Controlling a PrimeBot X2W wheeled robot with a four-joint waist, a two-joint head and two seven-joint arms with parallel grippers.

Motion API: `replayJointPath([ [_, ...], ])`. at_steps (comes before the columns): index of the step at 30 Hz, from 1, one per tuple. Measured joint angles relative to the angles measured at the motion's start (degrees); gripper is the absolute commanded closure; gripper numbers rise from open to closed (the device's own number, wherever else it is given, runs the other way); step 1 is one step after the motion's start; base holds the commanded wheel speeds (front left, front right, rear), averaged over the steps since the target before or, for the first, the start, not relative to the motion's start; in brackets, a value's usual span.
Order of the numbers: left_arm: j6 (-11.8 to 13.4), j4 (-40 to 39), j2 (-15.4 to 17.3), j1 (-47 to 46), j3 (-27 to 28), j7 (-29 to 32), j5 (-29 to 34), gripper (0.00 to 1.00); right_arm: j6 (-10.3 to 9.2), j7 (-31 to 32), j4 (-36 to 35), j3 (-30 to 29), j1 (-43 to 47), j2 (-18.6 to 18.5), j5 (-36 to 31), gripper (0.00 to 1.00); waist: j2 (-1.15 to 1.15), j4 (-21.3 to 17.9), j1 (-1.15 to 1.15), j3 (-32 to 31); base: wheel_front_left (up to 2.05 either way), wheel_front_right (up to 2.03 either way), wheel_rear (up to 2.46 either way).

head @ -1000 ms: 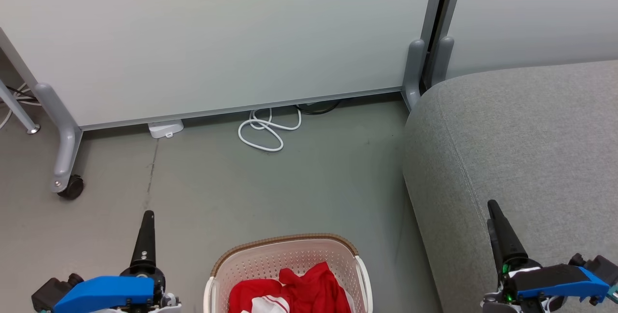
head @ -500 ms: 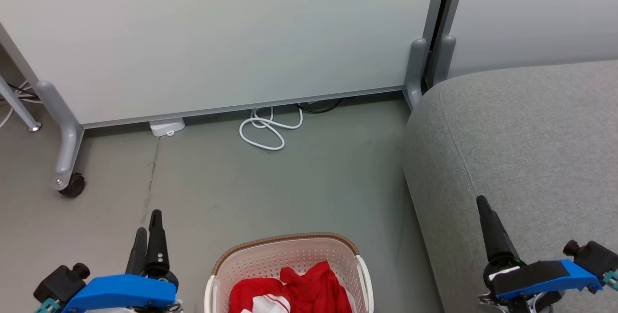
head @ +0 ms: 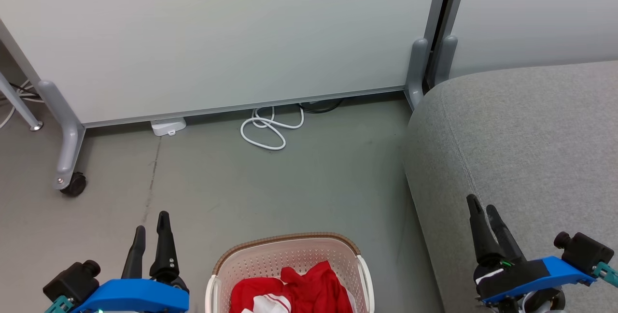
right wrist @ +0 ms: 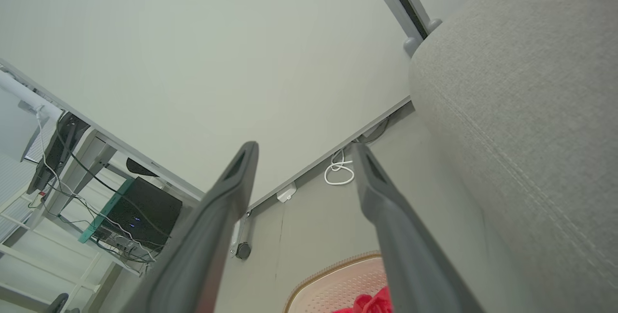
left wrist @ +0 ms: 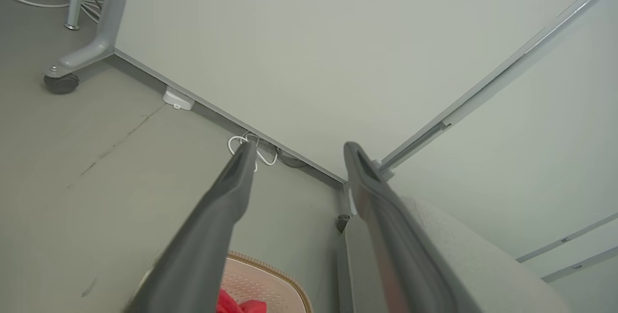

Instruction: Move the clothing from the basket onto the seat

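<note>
Grey floor (head: pixel 289 182) runs up to a pale partition panel (head: pixel 217 37) on wheeled legs, with a white cable (head: pixel 270 132) coiled at the panel's foot. At the bottom of the head view, a cream basket (head: pixel 289 237) with a brown rim stands on the floor, and the red clothing (head: pixel 309 289), striped with white, lies crumpled inside it. To the robot's right, near the basket but apart from it, rises the light grey seat (head: pixel 531 134), its rounded corner close to the panel's leg. The left claw (head: pixel 151 222) hovers over the floor to the left of the basket, its two dark fingers apart and empty. The right claw (head: pixel 480 203) hangs over the seat's near edge, fingers likewise parted with nothing between them. Both wrist views look past spread fingers to the basket's rim and a scrap of red at the bottom edge. In the right wrist view, the seat is on the right side.
</note>
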Motion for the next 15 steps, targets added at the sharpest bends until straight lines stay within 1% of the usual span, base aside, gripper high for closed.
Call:
replayJointPath([
  [15,0.5,0.4,0.1,0.8,-1.5,-2.5,10.0,0.00,0.02,-1.2,-0.6,0.4,0.0,-0.1,-10.8,0.00,0.00,0.3,0.00,-0.2,0.00,0.00,0.00],
])
